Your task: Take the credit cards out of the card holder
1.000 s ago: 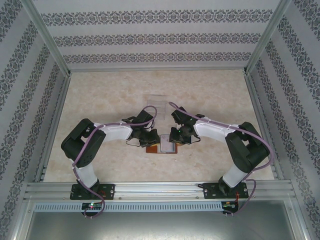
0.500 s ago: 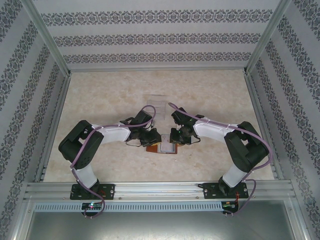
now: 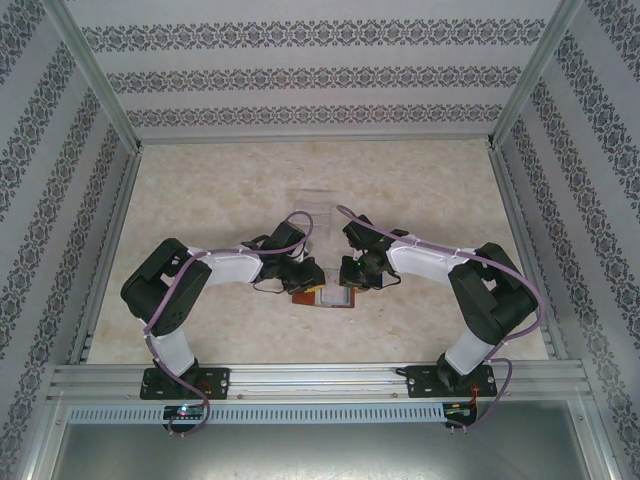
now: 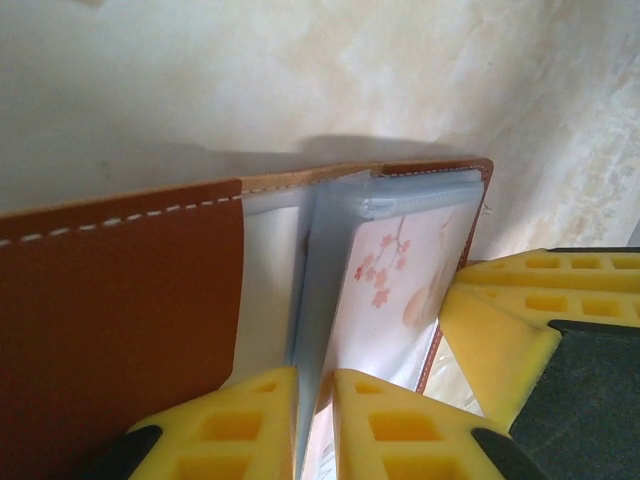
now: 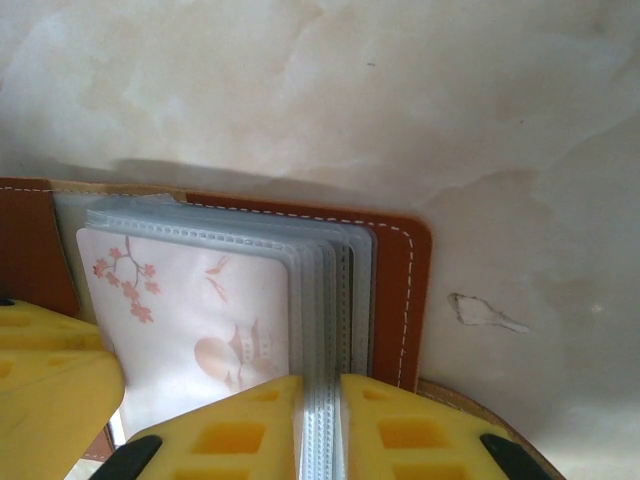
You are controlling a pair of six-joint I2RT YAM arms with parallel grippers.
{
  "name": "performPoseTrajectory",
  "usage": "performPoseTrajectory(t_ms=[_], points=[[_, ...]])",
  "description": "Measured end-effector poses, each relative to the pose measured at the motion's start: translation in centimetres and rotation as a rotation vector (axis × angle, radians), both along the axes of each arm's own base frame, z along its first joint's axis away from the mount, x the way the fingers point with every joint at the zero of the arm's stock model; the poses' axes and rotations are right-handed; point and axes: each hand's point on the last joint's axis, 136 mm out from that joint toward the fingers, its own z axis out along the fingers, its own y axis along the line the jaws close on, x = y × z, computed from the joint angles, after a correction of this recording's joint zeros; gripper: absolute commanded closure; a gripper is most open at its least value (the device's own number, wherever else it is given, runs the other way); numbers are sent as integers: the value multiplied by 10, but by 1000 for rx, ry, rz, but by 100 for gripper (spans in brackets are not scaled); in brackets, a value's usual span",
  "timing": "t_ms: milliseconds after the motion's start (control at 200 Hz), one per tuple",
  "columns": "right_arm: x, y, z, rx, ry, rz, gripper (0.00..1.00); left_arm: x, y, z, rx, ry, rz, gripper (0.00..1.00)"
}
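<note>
With the left arm having edged slightly inward, the left fingers are pinching one clear sleeve and the right fingers the remaining sleeves, spreading the card holder lying open on the tabletop, seemingly so the blossom-printed credit card is showing.

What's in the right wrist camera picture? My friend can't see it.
An open brown leather card holder lies on a pale marbled table, its clear plastic sleeves pinched between two yellow jaws at the bottom. The front sleeve shows a pale card with pink blossoms.
</note>
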Motion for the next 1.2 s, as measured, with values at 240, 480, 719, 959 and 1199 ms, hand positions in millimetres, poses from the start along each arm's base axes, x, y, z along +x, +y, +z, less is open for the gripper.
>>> performPoseTrajectory(t_ms=[240,480,719,959,1199], points=[[0,0,0,-1,1,0,81,1,0,1,8,0,-1,89],[-1,0,-1,-2,2,0,76,2,7,-1,72,-3,-8,89],[-1,-1,-1,-2,2,0,79,2,12,0,99,-11,-12,86],[-1,-1,-1,-2,2,0,79,2,8,1,56,-10,0,77],[-1,-1,-1,-2,2,0,79,2,4,1,-2,6,16,82]])
